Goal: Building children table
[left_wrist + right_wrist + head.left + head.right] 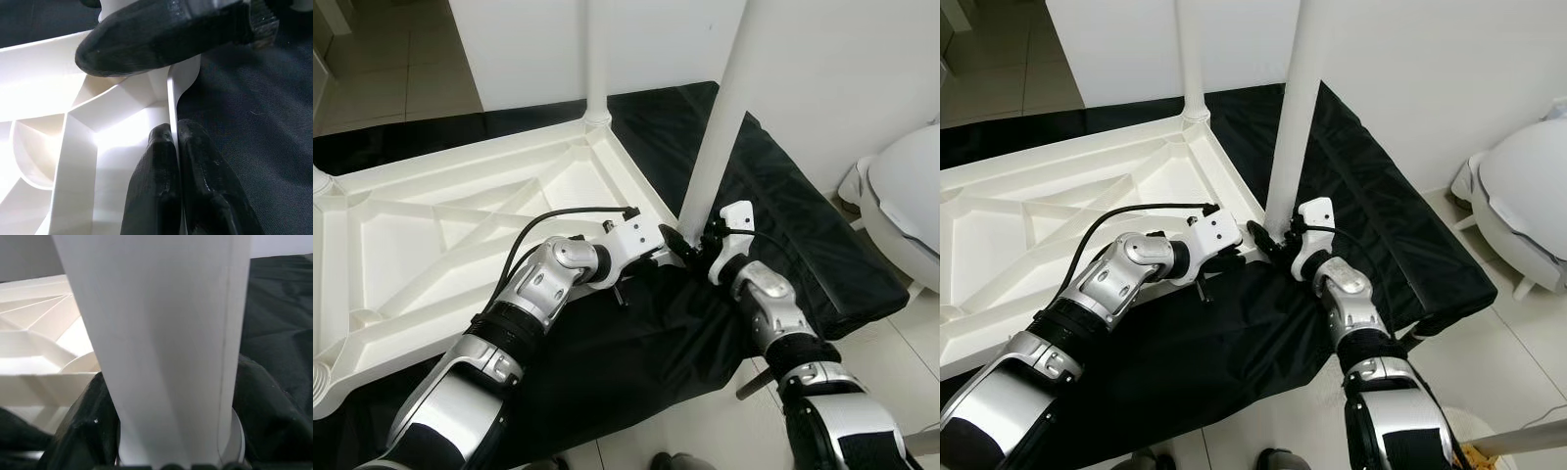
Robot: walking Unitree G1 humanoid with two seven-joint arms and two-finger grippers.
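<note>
Where jaws close: table leg (161,342) between.

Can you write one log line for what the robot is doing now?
step: fitting table leg | right tool: shut on leg | left tool: pinching tabletop rim

Both arms reaching in, pincers almost nose to nose.
I've got the left pincer (672,245) with fingers (161,191) pinched together, forearm angled up from lower left; right pincer (1283,241) has its fingers (80,431) closed around the table leg, elbow bent.
</note>
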